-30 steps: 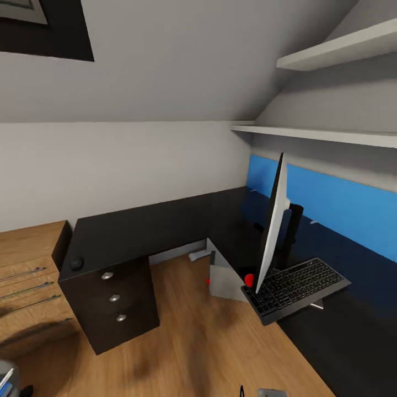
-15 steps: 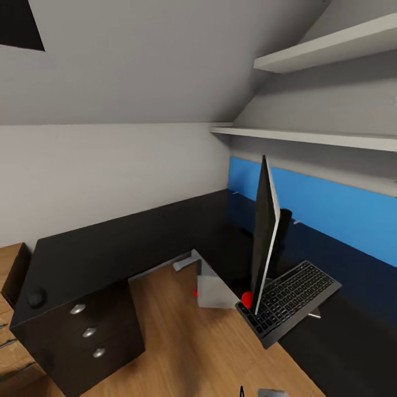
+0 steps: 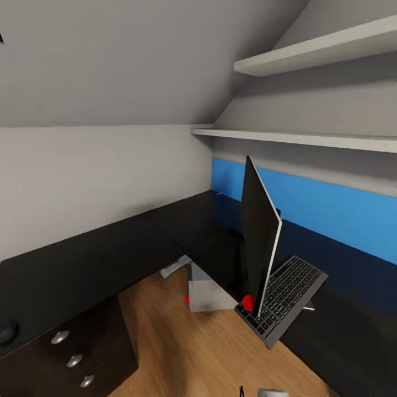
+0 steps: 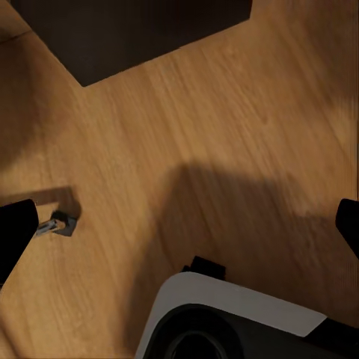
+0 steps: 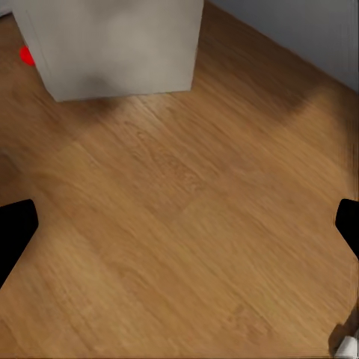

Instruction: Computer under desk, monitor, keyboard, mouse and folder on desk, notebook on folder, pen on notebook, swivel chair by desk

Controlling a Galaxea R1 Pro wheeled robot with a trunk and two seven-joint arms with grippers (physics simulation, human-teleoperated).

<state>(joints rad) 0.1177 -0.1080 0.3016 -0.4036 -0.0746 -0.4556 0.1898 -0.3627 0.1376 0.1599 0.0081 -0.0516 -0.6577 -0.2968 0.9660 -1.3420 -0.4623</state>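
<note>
One monitor [image 3: 258, 248], one keyboard [image 3: 282, 298] on bench [image 3: 82, 264]; one computer [image 3: 207, 292] beneath. Both claws [image 4: 179, 224] [image 5: 179, 224] wide, empty.

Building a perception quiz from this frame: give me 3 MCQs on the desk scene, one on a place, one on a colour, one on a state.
1. Where is the computer?
A. On the shelf
B. On the floor, partly under the desk
C. On the drawer unit

2. What colour is the wall panel behind the desk?
A. Blue
B. Green
C. Yellow

3. How does the keyboard lie?
A. Flat in the middle of the desk
B. On the floor
C. Askew at the desk's edge, one end sticking out past it

Answers:
1. B: the grey case stands on the wood floor at the desk's inner corner.
2. A: the wall panel is bright blue.
3. C: its near end overhangs the floor beside the monitor.
</note>
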